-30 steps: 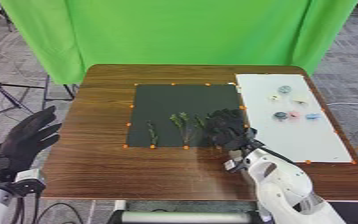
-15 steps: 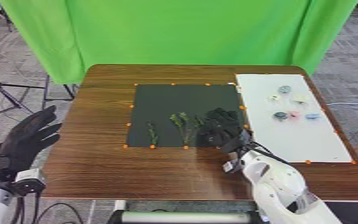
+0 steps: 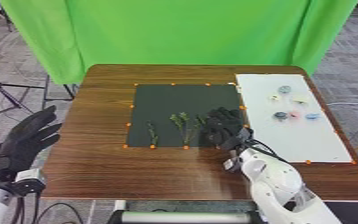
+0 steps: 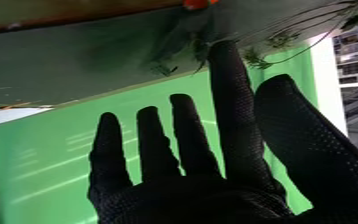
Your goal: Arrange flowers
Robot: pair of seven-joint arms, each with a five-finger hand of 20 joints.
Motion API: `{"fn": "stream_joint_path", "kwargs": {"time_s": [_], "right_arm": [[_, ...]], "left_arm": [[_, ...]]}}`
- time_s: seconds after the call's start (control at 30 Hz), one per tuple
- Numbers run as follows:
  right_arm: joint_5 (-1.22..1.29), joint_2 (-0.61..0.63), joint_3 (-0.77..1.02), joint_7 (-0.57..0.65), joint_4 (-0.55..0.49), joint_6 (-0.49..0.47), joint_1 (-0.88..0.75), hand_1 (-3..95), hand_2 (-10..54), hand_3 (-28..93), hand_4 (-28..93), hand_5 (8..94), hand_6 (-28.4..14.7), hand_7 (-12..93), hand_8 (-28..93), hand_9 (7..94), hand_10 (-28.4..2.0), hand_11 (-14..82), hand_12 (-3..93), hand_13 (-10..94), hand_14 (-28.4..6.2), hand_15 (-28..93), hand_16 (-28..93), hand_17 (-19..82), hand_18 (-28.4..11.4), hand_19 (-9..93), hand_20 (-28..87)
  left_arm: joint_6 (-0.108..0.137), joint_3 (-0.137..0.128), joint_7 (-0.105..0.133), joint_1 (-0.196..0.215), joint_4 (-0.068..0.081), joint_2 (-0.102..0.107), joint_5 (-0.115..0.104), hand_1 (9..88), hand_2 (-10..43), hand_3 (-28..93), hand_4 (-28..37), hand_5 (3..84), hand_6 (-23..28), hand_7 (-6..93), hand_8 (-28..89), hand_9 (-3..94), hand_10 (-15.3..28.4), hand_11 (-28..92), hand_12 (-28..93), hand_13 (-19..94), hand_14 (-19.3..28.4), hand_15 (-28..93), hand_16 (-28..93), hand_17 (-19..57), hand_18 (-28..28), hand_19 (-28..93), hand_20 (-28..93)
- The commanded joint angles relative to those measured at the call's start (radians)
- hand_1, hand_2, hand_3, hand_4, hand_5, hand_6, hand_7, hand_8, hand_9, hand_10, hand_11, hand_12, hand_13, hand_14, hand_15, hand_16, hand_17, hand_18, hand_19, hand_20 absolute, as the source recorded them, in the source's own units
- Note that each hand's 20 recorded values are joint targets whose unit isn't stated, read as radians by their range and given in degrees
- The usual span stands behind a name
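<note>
Six small, round fabric-like flower heads, three bluish, two pale yellow and one pink, were counted, along with at least three thin, leafy green sprigs, whose exact tally could not be told where they crowded together. Also counted were one dark rectangular mat, one white rectangular sheet, at least ten small orange markers, one brown wooden table and one bright green cloth backdrop.

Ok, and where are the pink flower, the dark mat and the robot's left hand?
Pink flower (image 3: 294, 115): head view, middle of its bloom.
Dark mat (image 3: 168, 97): head view, bare upper part.
Left hand (image 3: 21, 140): head view, middle of the glove.
</note>
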Motion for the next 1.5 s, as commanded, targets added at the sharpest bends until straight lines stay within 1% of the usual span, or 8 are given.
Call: {"fn": "stream_joint_path", "kwargs": {"time_s": [0.03,0.33,0.57,0.7,0.83,1.13,1.23,1.5], "right_arm": [[0.001,0.004,-0.001,0.024,0.012,0.016,-0.011,14.0,19.8,93,-14,57.1,0.3,22,-14,25.2,-10.7,11.9,31.0,13,-10.6,9,45,-10,-18.2,51,35],[0.108,-0.013,0.022,-0.060,0.003,0.050,-0.025,14.9,17.6,93,-16,55.4,0.4,22,-13,26.2,-10.8,12.2,30.7,14,-10.8,10,44,-10,-18.5,51,35],[0.283,-0.014,0.020,-0.156,0.000,0.235,-0.010,15.0,9.5,90,-18,34.3,2.5,32,-16,25.7,-12.6,13.2,31.8,16,-10.4,11,42,-9,-19.0,49,33],[0.257,0.020,-0.005,-0.040,0.010,0.421,0.048,17.5,5.4,88,-22,33.2,1.7,33,-17,27.1,-12.8,16.8,30.8,19,-10.3,17,39,-7,-19.1,50,33],[0.047,0.074,0.021,0.152,0.052,0.527,0.108,23.0,-5.8,84,-28,32.6,-0.4,40,-20,33.8,-10.9,28.0,27.6,27,-8.5,42,23,1,-18.8,56,35],[-0.132,0.231,0.107,0.321,0.094,0.334,0.120,31.0,-9.5,83,-28,41.9,1.9,42,-21,50.5,-8.4,32.9,24.2,42,-7.1,64,19,6,-18.6,61,39],[-0.076,0.257,0.123,0.362,0.068,0.150,0.110,31.6,-9.5,84,-28,42.7,2.2,42,-21,50.8,-8.2,31.6,23.7,42,-7.0,64,18,6,-18.6,61,40],[-0.082,0.282,0.125,0.316,0.114,0.042,0.093,30.6,-9.5,83,-28,39.5,0.8,39,-20,46.7,-8.9,25.3,23.1,38,-6.9,56,17,4,-19.1,58,38]], "left_arm": [[-0.008,-0.001,-0.007,0.006,0.001,-0.004,0.003,23.0,-4.7,71,-28.3,22.6,1.1,22.1,-11,17.7,8.6,15,19,15,11.8,23,3,-9.0,18.7,39,7],[-0.007,-0.001,-0.008,0.008,0.000,-0.006,0.002,23.0,-4.7,71,-28.3,22.5,1.0,22.1,-11,17.7,8.6,15,19,15,11.8,23,3,-9.1,18.7,39,7],[-0.006,-0.001,-0.006,0.012,-0.003,-0.011,0.003,23.0,-4.8,71,-28.3,22.5,1.0,22.3,-11,17.7,8.6,15,19,15,11.8,23,3,-9.1,18.7,39,7],[-0.004,0.000,-0.003,0.011,-0.004,-0.013,0.004,23.0,-4.9,71,-28.3,22.5,1.0,22.3,-11,17.7,8.6,15,19,15,11.9,23,3,-9.0,18.7,39,7],[-0.001,0.000,-0.002,0.011,-0.004,-0.013,0.003,23.0,-4.8,71,-28.3,22.5,1.0,22.2,-11,17.7,8.6,15,19,15,11.9,23,3,-9.0,18.7,39,7],[0.004,-0.010,0.003,0.021,-0.010,-0.019,0.005,23.1,-4.7,71,-28.3,22.5,1.0,22.2,-11,17.7,8.6,15,19,15,11.9,23,3,-9.0,18.7,40,7],[0.005,-0.015,0.006,0.023,-0.011,-0.019,0.005,23.1,-4.7,71,-28.3,22.5,1.0,22.3,-11,17.7,8.6,15,19,15,11.9,23,3,-9.0,18.7,40,7],[0.004,-0.019,0.008,0.023,-0.011,-0.015,0.004,23.2,-4.7,71,-28.3,22.4,1.0,22.3,-11,17.7,8.6,15,19,15,11.9,23,3,-9.1,18.8,40,7]]}}
